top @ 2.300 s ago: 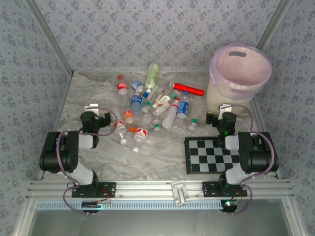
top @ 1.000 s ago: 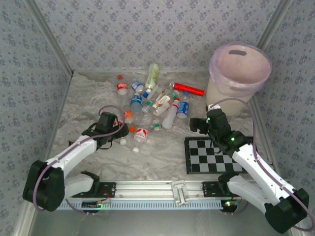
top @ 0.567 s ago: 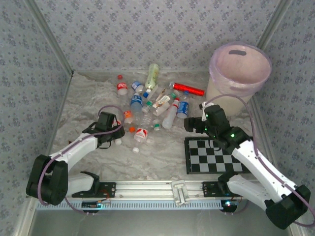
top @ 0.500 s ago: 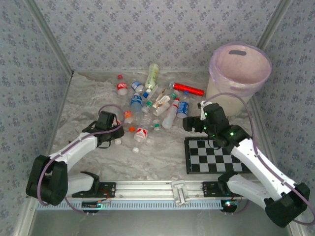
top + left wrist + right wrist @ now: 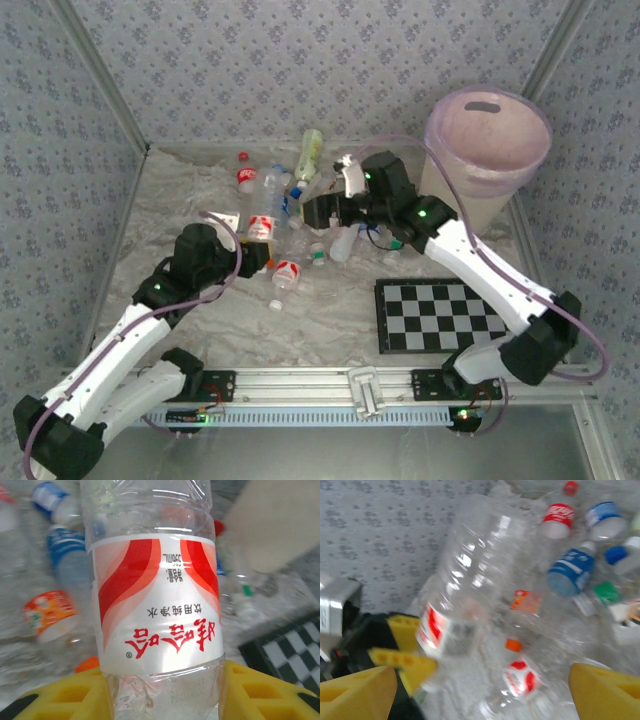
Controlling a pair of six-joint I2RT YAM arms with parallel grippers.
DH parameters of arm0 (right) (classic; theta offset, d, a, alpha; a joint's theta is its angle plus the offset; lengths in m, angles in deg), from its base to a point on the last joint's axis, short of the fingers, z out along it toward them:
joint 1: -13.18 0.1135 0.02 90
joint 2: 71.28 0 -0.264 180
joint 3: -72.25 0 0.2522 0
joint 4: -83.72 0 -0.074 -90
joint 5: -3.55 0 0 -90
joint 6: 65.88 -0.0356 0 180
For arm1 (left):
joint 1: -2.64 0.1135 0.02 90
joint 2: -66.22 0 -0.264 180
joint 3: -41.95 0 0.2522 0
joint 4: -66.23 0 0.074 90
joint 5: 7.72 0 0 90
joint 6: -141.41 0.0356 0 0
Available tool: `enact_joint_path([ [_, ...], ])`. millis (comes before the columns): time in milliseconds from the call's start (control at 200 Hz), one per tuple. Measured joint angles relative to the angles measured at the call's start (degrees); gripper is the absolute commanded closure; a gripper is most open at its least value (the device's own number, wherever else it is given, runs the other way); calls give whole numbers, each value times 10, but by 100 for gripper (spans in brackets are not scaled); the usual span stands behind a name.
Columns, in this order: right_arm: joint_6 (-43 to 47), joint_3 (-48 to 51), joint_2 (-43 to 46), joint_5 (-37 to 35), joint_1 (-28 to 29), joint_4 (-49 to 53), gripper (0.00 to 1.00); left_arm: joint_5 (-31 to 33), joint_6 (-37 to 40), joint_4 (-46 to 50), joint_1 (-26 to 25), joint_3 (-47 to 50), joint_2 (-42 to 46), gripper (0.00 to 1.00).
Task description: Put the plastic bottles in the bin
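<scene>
Plastic bottle (image 5: 157,605) held in left gripper (image 5: 162,697), arm outstretched

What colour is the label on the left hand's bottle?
The bottle label is white with red curved bands and red lettering; the left wrist view shows it best.

Walls (image 5: 300,60) papered in a pale grey-lilac floral print, joined at the corners by slanting aluminium struts (image 5: 100,75), enclose a table (image 5: 180,190) draped with a crumpled whitish sheet, a ribbed aluminium rail (image 5: 300,383) along its near edge, in soft even light.
</scene>
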Motion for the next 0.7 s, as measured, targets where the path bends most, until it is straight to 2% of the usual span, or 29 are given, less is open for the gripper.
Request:
enact_joint_path([
  [55, -2, -25, -26, 16, 0, 2, 0, -17, 5, -15, -15, 8, 1, 62],
  [230, -2, -91, -95, 42, -5, 12, 0, -45, 15, -45, -38, 11, -1, 64],
  [330, -3, -105, -116, 53, -14, 17, 4, -47, 16, -56, -40, 13, -4, 64],
  [445, -6, -114, -136, 62, -24, 19, 14, -52, 21, -66, -43, 13, -9, 65],
  [700, -16, -117, -143, 75, -36, 20, 41, -52, 25, -74, -44, 13, -16, 64],
])
